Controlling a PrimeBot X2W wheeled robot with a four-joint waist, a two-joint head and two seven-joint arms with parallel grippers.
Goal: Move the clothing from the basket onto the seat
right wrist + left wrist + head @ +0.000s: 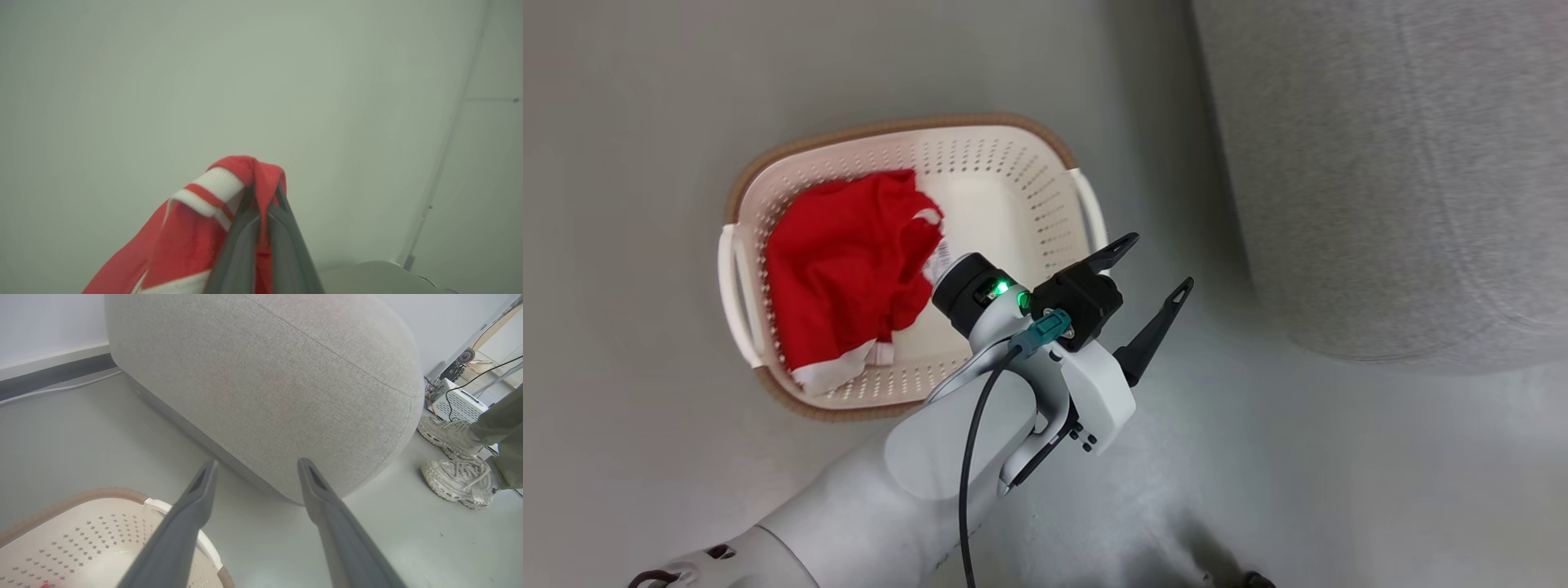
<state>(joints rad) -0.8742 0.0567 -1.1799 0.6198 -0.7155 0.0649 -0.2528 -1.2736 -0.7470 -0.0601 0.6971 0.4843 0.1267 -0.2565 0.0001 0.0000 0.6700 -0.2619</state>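
Observation:
A red garment with white trim (841, 269) lies crumpled in the left half of the cream basket (1013, 139), which stands on the grey floor. My left gripper (1158, 261) hovers open and empty over the floor beside the basket's right handle, between the basket and the grey sofa (1380, 163). The left wrist view shows the open left gripper (257, 463) facing the sofa's rounded end (265, 375), the basket (81, 539) low on the left. In the right wrist view my right gripper (263, 192) is shut on a second red garment with white stripes (229, 183), held up against a pale wall.
A person's pale sneakers (457, 473) and olive trouser legs stand on the floor beyond the sofa's end. Behind them sit a white perforated box (457, 404) and black cables. A dark baseboard (53, 375) runs along the wall.

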